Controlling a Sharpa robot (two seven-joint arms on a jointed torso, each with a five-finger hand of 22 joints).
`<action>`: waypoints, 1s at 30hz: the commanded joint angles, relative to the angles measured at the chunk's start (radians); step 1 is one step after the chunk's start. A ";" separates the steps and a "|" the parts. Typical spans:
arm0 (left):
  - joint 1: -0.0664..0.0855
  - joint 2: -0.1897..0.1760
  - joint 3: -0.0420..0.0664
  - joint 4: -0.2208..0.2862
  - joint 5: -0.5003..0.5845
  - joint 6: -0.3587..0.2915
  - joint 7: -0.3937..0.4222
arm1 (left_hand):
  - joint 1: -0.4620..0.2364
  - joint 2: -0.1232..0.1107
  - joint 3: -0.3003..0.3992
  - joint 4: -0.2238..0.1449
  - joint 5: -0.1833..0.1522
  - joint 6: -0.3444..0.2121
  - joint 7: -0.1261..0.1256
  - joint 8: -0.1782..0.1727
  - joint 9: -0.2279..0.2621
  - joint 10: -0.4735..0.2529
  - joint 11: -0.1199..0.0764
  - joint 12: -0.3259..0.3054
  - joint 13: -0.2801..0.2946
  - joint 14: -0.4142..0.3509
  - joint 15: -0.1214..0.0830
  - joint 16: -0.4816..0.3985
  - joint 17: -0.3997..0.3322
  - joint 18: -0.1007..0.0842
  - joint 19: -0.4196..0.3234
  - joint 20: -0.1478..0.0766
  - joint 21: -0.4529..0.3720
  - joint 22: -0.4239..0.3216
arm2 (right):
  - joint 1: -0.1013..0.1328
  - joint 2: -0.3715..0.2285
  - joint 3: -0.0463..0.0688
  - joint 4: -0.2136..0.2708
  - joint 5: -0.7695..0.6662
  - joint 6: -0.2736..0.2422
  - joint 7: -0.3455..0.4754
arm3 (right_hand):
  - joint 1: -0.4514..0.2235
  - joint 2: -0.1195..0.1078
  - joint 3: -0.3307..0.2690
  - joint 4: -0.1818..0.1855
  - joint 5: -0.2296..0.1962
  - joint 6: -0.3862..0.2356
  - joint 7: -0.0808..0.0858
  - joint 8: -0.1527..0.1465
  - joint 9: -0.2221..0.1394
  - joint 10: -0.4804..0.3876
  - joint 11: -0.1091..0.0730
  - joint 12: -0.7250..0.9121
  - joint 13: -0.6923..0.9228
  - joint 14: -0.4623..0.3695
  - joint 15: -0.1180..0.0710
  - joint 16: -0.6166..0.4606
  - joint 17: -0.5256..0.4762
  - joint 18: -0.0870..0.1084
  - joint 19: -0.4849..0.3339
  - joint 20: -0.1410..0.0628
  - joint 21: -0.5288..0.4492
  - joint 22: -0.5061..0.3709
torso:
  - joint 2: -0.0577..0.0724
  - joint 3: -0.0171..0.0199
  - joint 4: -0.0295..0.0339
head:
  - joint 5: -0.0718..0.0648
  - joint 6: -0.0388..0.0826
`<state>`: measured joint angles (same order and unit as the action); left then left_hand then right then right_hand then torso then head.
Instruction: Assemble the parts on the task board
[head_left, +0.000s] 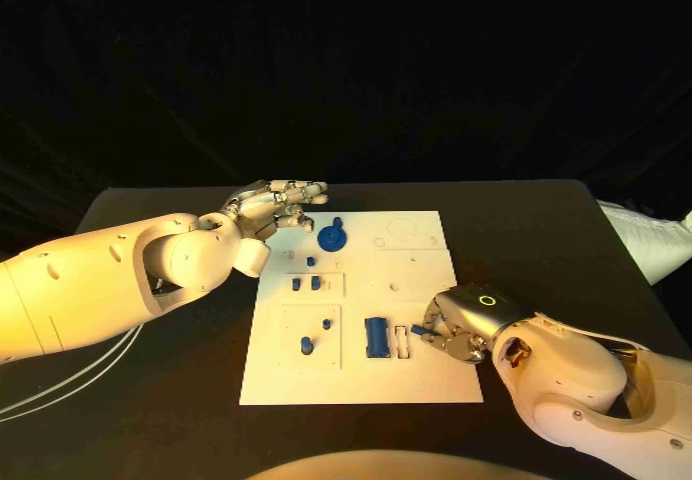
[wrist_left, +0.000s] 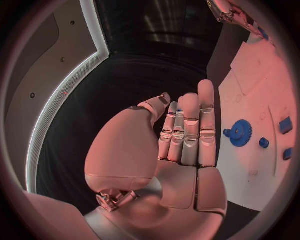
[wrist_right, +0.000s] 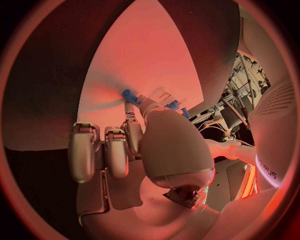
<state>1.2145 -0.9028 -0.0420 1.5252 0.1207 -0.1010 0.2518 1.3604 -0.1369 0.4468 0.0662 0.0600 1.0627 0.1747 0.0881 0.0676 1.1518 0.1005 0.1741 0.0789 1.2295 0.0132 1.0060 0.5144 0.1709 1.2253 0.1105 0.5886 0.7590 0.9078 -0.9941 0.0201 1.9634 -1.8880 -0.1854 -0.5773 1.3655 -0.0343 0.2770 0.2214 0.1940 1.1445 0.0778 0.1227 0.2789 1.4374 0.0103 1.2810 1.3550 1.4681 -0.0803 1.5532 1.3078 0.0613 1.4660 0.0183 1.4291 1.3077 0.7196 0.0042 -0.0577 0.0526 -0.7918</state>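
Item: white rectangular task board (head_left: 411, 385), landmark for all entries. Small blue plastic parts lie on it: round toothed blue gear (head_left: 332, 238) near its far edge, tall blue block (head_left: 376, 337) near its near edge. My right hand (head_left: 459, 330) is just beside that block, and I seem to pinch a small blue peg (wrist_right: 129, 95) at my fingertips, other fingers curled. My left hand (head_left: 274, 210) hovers over the far left corner, fingers straight, holding nothing. Advice to self: keep the peg flat, align over its socket, press gently.
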 joint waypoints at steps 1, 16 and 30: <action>0.000 0.002 0.000 0.004 -0.005 0.014 0.008 | -0.001 0.008 -0.003 -0.002 0.005 -0.005 -0.001 0.003 0.000 -0.007 -0.001 0.005 -0.001 -0.009 0.001 0.006 -0.001 0.011 0.004 0.004 -0.006 -0.001 | 0.002 -0.010 0.000 0.007 0.124 -0.110 -0.029 | -0.008 -0.001 0.007 -0.001 0.006 0.030 -0.021 0.005 0.002 0.055 -0.033 0.004 0.060 0.099 -0.007 0.005 0.245 -0.015 0.030 -0.001 0.002 0.056 | 0.001 0.0006 -0.0004 | 0.001 0.002; 0.000 0.000 0.000 0.009 -0.005 0.014 0.006 | 0.000 0.009 -0.003 -0.003 0.005 -0.005 -0.001 0.003 0.000 -0.007 -0.001 0.006 -0.001 -0.010 0.001 0.006 -0.002 0.011 0.004 0.004 -0.006 -0.001 | 0.004 -0.009 0.001 0.022 0.408 -0.196 -0.017 | -0.029 -0.029 0.025 -0.005 0.015 0.034 -0.019 -0.004 -0.001 0.050 -0.031 -0.016 0.052 0.099 -0.006 0.006 0.247 -0.015 0.031 0.000 0.004 0.059 | 0.001 0.0012 -0.0002 | -0.001 -0.002; 0.001 0.001 0.000 0.011 -0.005 0.014 0.005 | 0.000 0.009 -0.003 -0.004 0.005 -0.005 -0.001 0.003 0.000 -0.007 -0.001 0.006 -0.001 -0.010 0.001 0.006 -0.002 0.011 0.003 0.004 -0.006 -0.002 | 0.002 0.015 0.000 0.014 0.499 -0.153 -0.020 | -0.102 -0.056 0.009 0.011 0.120 0.050 -0.019 -0.013 -0.004 0.058 -0.030 0.000 0.063 0.100 -0.005 0.008 0.249 -0.015 0.031 0.001 0.006 0.061 | 0.001 0.0007 -0.0010 | 0.003 -0.004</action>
<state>1.2144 -0.9034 -0.0421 1.5330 0.1186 -0.1011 0.2517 1.3604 -0.1369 0.4469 0.0662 0.0600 1.0627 0.1746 0.0881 0.0676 1.1521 0.1002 0.1741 0.0789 1.2263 0.0164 1.0060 0.5137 0.1709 1.2253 0.1104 0.5886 0.7590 0.9113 -0.9814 0.0203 1.9791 -1.4284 -0.3608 -0.5935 1.2705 -0.0896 0.2906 0.2300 0.3069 1.1836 0.0599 0.1132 0.2736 1.4612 -0.0104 1.2760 1.3081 1.4685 -0.0802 1.5570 1.3075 0.0612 1.4660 0.0183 1.4291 1.3074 0.7209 0.0048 -0.0582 0.0548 -0.7965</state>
